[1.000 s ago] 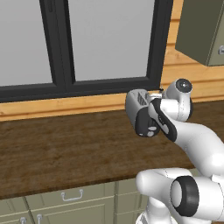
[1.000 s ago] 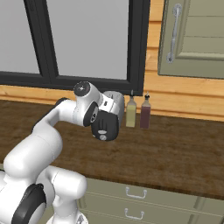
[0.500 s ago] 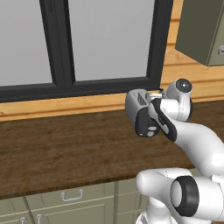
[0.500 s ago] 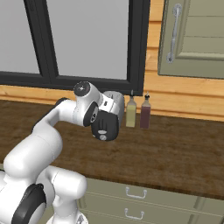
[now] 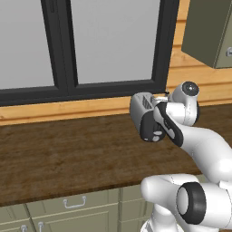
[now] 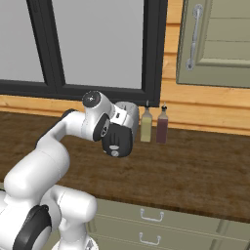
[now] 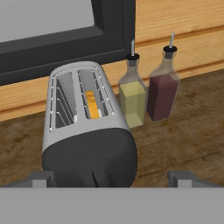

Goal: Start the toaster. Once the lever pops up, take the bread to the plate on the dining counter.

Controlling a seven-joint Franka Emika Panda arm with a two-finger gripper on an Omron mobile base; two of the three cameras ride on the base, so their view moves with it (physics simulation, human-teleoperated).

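Hand view shows the end effector (image 7: 111, 177) spread apart, empty, above the toaster (image 7: 87, 135); reaching for the lever, it might knock the two bottles (image 7: 148, 89) standing just right.

This was a kitchen. A silver toaster (image 7: 87, 135) sat on a brown wooden tabletop (image 5: 68, 154), with two little bottles (image 7: 146, 94) beside it. Pale green drawers (image 6: 156, 222) were under the top, and a big dark-framed window (image 5: 90, 45) was behind it.
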